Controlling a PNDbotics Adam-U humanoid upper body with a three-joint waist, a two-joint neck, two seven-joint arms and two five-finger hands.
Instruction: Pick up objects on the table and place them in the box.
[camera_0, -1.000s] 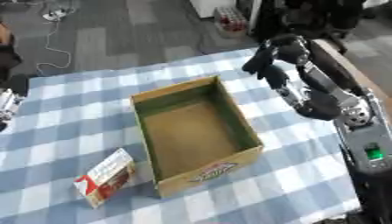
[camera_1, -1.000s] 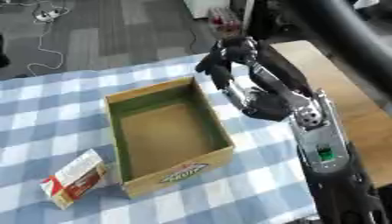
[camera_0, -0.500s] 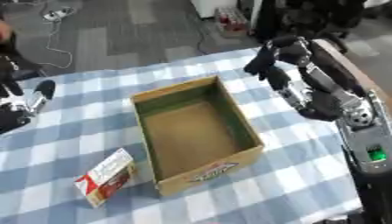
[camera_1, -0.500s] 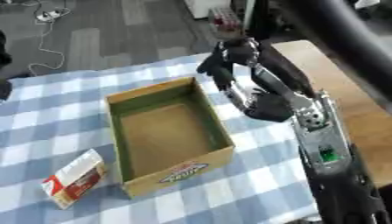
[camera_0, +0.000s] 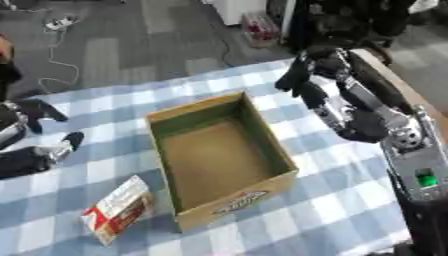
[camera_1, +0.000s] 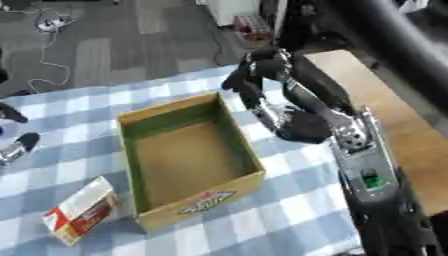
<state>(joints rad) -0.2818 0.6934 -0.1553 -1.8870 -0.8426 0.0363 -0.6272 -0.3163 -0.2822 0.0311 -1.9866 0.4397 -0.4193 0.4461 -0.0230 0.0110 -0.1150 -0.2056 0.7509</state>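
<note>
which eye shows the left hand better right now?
Left eye view. The left hand shows there at the left edge, over the checked cloth beside the box, with its arm out of frame. In the right eye view only a few fingers reach into frame.

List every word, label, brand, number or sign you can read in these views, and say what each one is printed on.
None can be read.
Cardboard box: a printed logo on its near outer wall, too blurred to read.
Small red and white carton lying on the checked tablecloth: markings on its faces, too blurred to read.
Right arm: a small green spot on the forearm, no legible text.
</note>
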